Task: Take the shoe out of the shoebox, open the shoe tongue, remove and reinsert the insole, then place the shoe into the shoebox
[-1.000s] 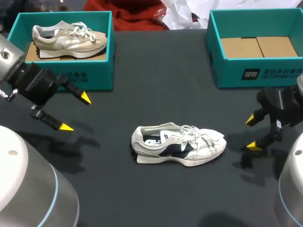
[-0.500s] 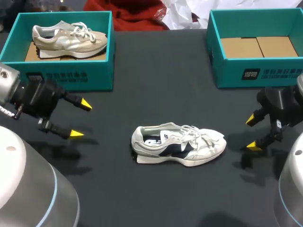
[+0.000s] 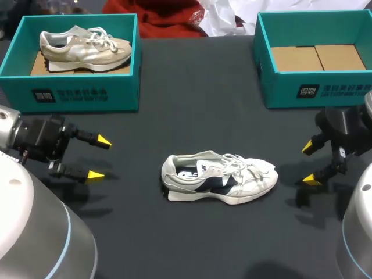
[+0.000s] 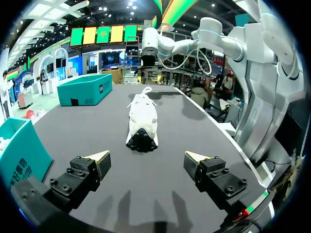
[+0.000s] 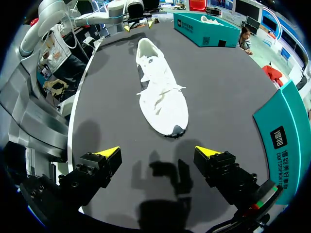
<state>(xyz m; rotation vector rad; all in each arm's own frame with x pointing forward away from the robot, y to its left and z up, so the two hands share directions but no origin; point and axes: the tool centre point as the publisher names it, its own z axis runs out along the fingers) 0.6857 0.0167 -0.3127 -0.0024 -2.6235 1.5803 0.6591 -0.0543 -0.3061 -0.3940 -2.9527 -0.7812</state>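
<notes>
A white and navy shoe stands on its sole in the middle of the dark table, toe to the right. In the left wrist view the shoe lies heel-first ahead of my left gripper; in the right wrist view the shoe lies toe-first ahead of my right gripper. My left gripper hangs open to the left of the heel, well apart from it. Open too, my right gripper stands just right of the toe. An empty teal shoebox stands at the back right.
A second teal shoebox at the back left holds a beige shoe. Red cloth and white plastic lie past the table's far edge between the boxes.
My left gripper has dropped lower and swung level, its tips now pointing right toward the shoe's heel. The right arm and the shoe have not moved.
</notes>
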